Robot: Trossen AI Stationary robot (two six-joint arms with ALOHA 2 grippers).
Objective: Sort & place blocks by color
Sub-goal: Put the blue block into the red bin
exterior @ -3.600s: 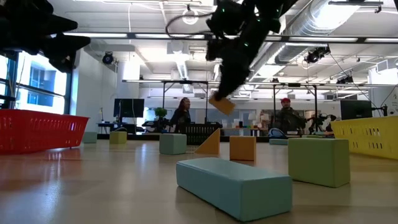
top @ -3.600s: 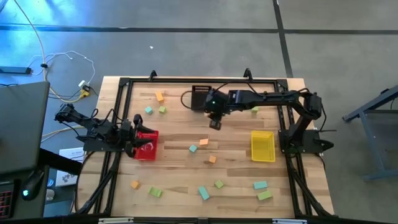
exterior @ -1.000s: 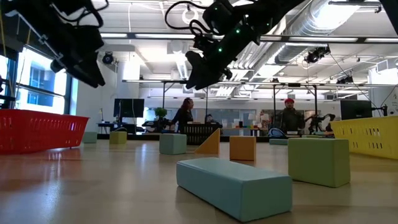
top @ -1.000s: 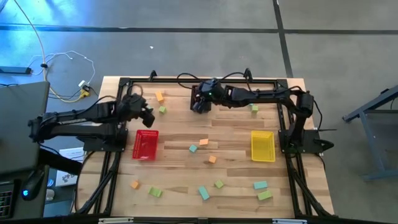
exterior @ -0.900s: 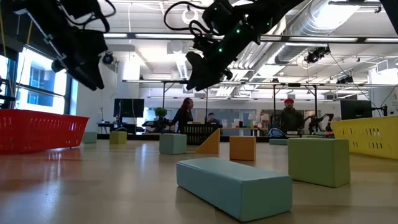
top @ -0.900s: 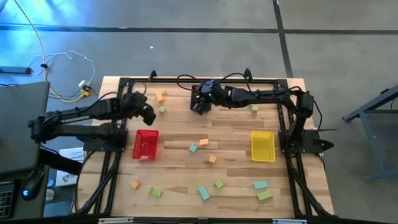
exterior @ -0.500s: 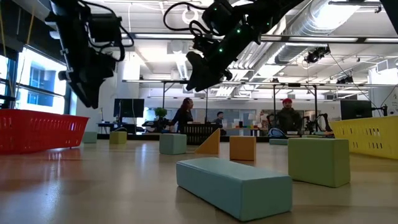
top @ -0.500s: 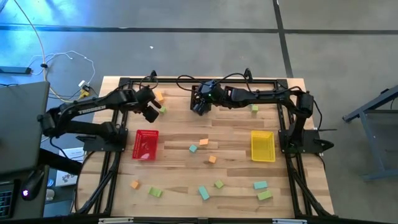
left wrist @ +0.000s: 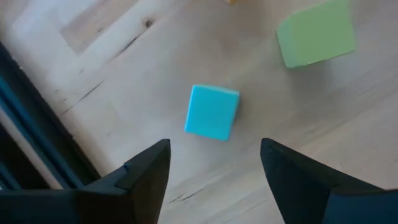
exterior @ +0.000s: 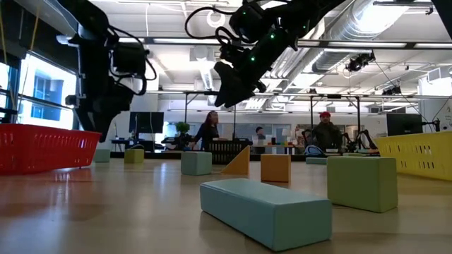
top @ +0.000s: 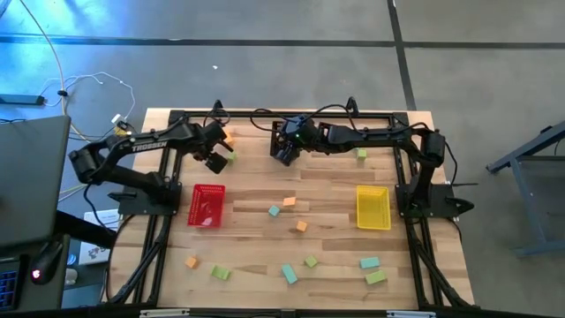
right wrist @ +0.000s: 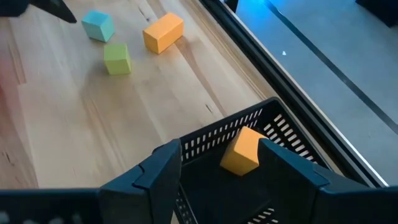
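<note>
Above the worktop's [top: 335, 190] far-left corner, my left hand [left wrist: 214, 163] hangs open, empty, over 1 small teal cube [left wrist: 212, 112] with 1 light green cube [left wrist: 316, 33] just beside it. My right hand [right wrist: 219, 163] hovers open above the black basket [right wrist: 230, 132], where 1 orange block [right wrist: 242, 151] lies.

Orange, teal and green blocks [top: 290, 273] lie scattered, one orange basketed.

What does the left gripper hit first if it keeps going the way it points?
Most likely the teal cube: it lies on the table dead ahead of the open left gripper, centred between its fingers. The light green cube sits off to one side. Height above the table is unclear.
</note>
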